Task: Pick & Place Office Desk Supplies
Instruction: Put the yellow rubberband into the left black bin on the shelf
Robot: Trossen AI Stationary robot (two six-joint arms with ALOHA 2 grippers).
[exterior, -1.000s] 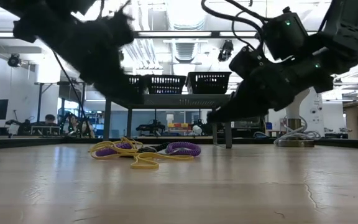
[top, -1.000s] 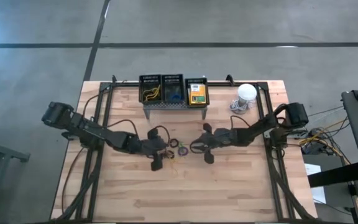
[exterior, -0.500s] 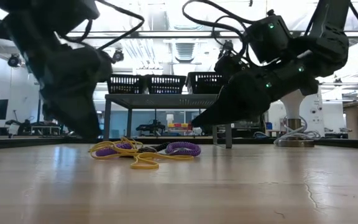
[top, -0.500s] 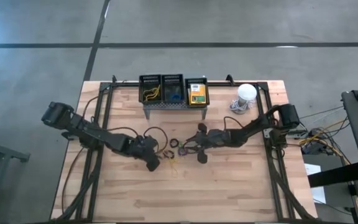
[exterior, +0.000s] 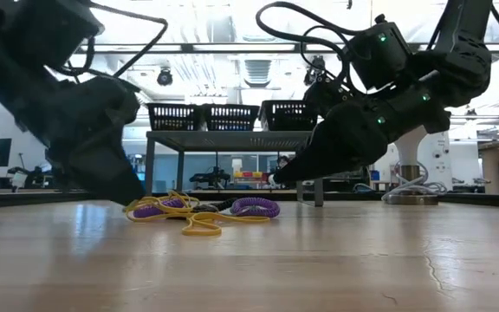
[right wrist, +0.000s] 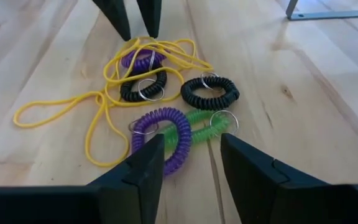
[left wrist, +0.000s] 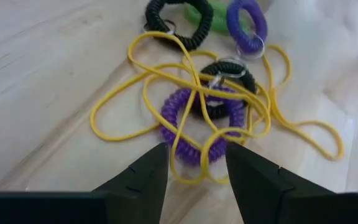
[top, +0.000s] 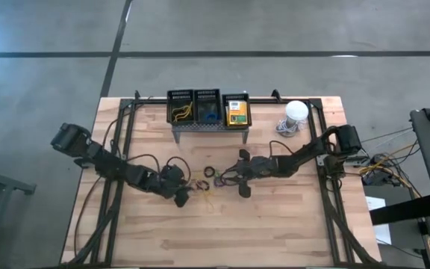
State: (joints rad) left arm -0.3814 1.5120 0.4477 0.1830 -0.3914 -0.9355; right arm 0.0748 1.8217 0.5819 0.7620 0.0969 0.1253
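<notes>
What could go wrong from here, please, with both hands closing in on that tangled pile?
1. The yellow rubber bands loop through the purple coil and black coil, so the open left hand may drag several out together.
2. The right hand, open over the purple and green coils, faces the left hand across the pile; they could collide.

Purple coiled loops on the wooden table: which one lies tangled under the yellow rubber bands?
The purple coiled loop just ahead of the left gripper; thin yellow rubber bands cross over it. The other purple coiled loop lies clear, beside a green coil.
</notes>
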